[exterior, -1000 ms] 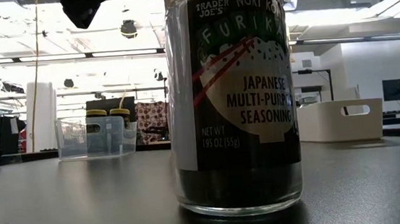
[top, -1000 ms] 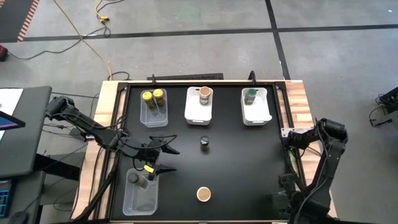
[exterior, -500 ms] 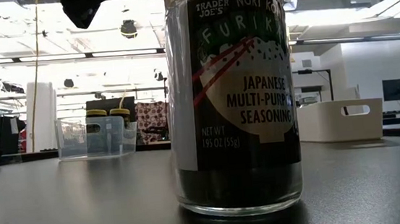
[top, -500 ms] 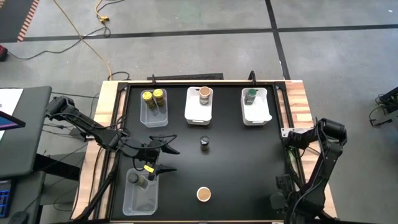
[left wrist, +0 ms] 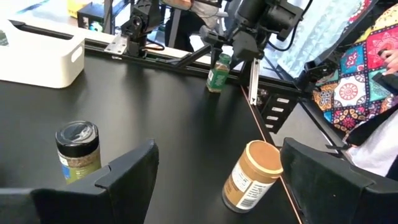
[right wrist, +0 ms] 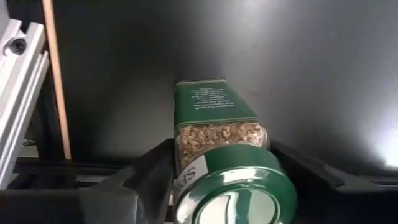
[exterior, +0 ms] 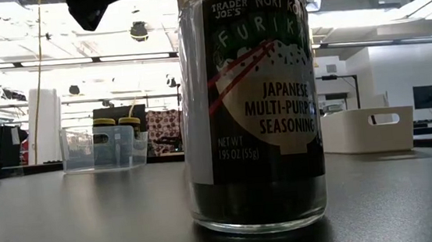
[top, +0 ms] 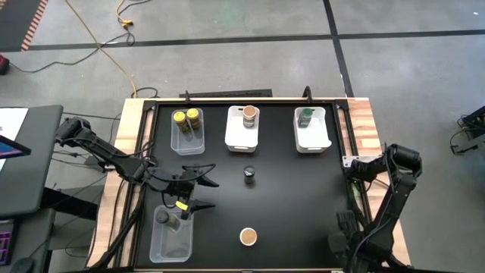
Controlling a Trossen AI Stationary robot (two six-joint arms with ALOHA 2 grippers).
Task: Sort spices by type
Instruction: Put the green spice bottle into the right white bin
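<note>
R claw [right wrist: 217,180] at worktop's [top: 295,205] near-right corner, fingers either side of green-top jar [right wrist: 227,168], can't tell if gripping. L claw [top: 198,186] spread wide above near-left bin [top: 161,244], nothing in it.

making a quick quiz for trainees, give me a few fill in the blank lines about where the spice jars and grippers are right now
1. The clear bin at the table's far left holds two jars with ____ tops.
2. The right gripper has a jar with a ____ top between its fingers.
3. The far white bin in the middle holds ____ jar.
4. The left gripper hangs with its jaws ____.

Missing words: yellow; green; one; open
</note>
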